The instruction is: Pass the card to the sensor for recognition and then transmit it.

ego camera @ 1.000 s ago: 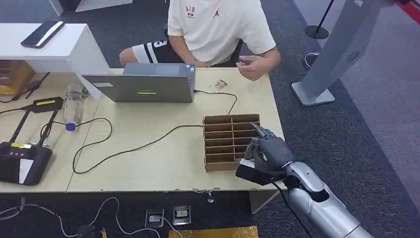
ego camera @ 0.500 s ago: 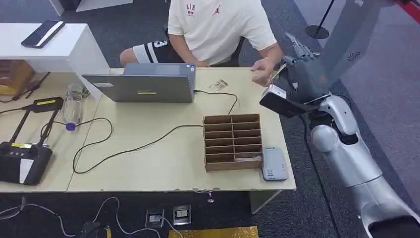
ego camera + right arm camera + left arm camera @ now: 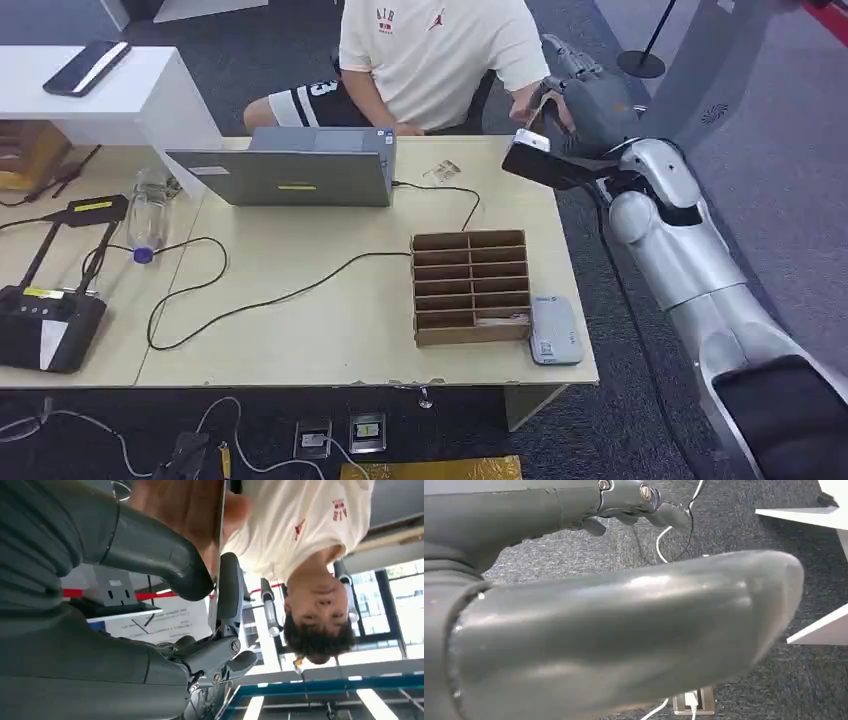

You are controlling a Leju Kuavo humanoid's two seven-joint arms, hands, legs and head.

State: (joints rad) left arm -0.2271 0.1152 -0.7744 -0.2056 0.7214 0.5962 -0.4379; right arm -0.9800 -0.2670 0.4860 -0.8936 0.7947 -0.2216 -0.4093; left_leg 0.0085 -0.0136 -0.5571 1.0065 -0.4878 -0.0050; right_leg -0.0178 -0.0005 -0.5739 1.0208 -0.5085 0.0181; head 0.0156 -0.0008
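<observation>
Right hand (image 3: 585,95) up past the table's far right corner, at about one o'clock from the divider box (image 3: 470,287), thumb and a finger pinching the card (image 3: 218,555) edge-on. Long axis running straight out toward the person's hand (image 3: 187,507) at twelve, already touching the far end. Handover looking imminent, left hand (image 3: 624,635) low over the carpet, grasp impossible to judge.

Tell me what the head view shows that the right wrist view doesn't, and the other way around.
Head view alone: the table with the cardboard slot organizer, the grey card reader beside it, a laptop and a black cable. Right wrist view alone: the thin card seen edge-on, pinched between the thumb and a finger, with the person's hand at its far end. Both share the right hand raised toward the person in the cream T-shirt.
</observation>
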